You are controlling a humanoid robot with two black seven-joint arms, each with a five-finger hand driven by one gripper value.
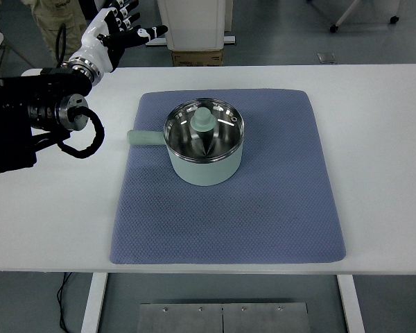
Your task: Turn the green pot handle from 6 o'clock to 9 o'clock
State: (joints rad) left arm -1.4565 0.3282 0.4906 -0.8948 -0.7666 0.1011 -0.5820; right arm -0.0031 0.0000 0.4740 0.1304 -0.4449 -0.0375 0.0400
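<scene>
A pale green pot (204, 148) with a glass lid and a green knob (203, 118) stands on a blue-grey mat (229, 208) on the white table. Its handle (144, 138) points to the picture's left, at 9 o'clock. My left hand (125, 26) is raised above the table's far left edge, well away from the pot. Its fingers are spread and hold nothing. The left arm (48, 111) comes in from the left edge. The right arm is out of view.
The white table (374, 139) has bare surface around the mat. A black cable loop (83, 135) hangs from the left arm near the mat's left side. A cardboard box (196, 57) and a person's trouser legs (55, 21) lie beyond the far edge.
</scene>
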